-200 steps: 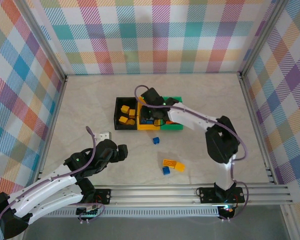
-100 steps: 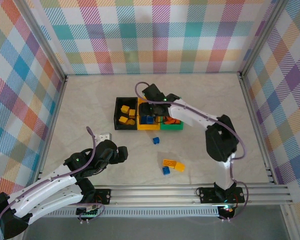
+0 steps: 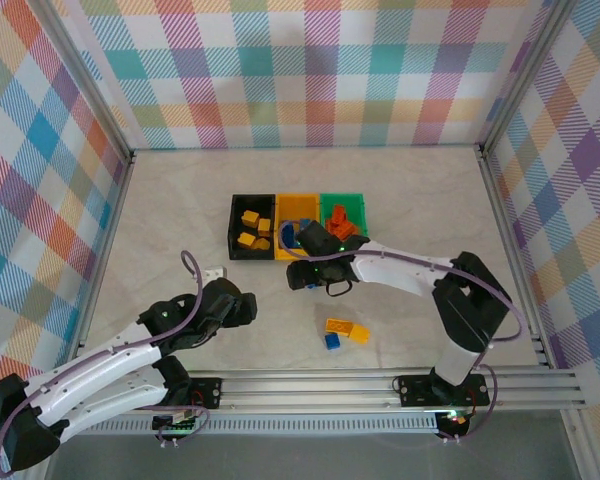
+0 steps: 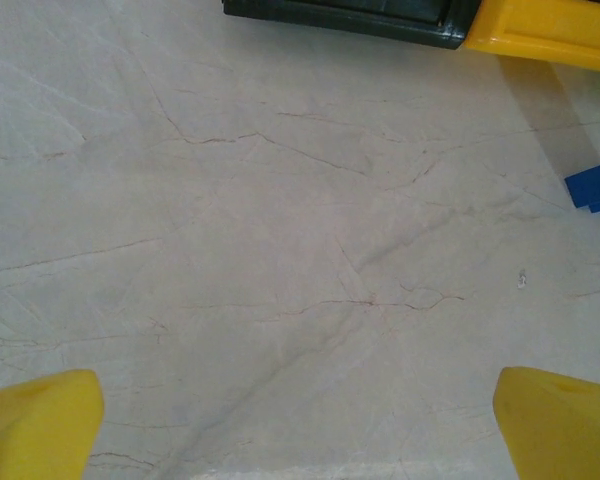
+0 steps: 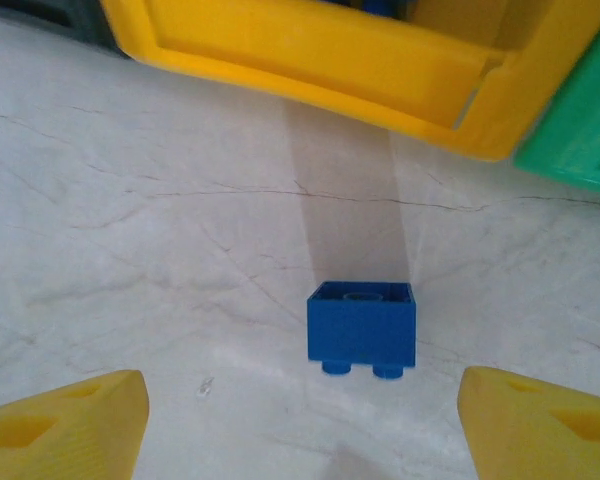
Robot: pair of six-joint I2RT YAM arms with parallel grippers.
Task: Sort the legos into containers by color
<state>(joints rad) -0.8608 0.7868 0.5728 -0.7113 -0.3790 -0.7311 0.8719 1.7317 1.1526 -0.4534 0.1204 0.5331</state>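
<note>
The containers stand joined in a row: a black bin (image 3: 250,227) holding yellow-orange legos, a yellow bin (image 3: 298,212) with blue ones, and a green bin (image 3: 342,205) with orange-red ones. My right gripper (image 3: 308,275) hovers open just in front of the yellow bin (image 5: 310,50). A blue lego (image 5: 361,325) lies on the table ahead of the open right gripper (image 5: 300,420), studs toward me. My left gripper (image 3: 242,305) is open over bare table (image 4: 300,430), with a blue lego (image 4: 595,185) at the right edge of its view.
Two orange-yellow legos (image 3: 348,328) and a blue lego (image 3: 332,342) lie together on the table nearer the front rail (image 3: 380,380). Checked walls enclose the table on three sides. The black bin's corner (image 4: 340,12) sits at the top of the left wrist view.
My right gripper has come out of the bins toward the near side, lowered over the loose blue lego, and its jaws have opened. The left arm has shifted slightly.
</note>
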